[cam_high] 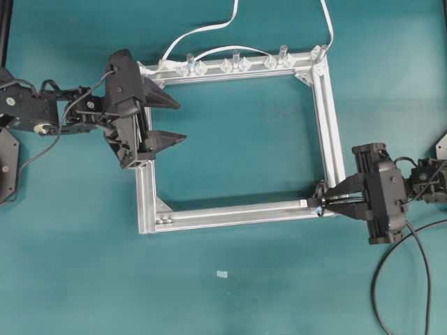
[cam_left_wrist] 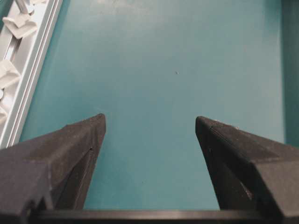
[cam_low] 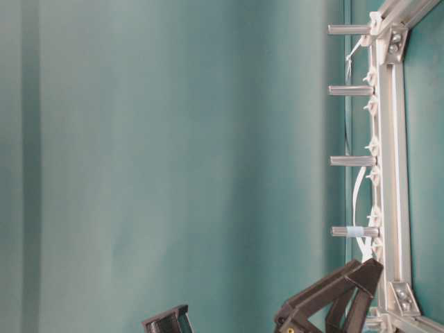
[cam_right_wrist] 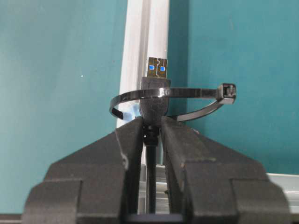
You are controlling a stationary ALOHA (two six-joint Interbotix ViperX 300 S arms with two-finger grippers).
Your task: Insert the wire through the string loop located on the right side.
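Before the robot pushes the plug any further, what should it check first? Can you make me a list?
1. Is the wire held tight? Ok: the right gripper is shut on it just behind the plug.
2. Is the plug inside the string loop? Ok: its metal tip pokes out past the loop's band.
3. Is the plug straight? Ok: it points along the metal frame.
4. Is the loop still fixed at its base? Cannot tell: the plug and fingers hide most of it.
5. Is the other hand out of the way? Ok: the left gripper is open, over at the frame's far side.
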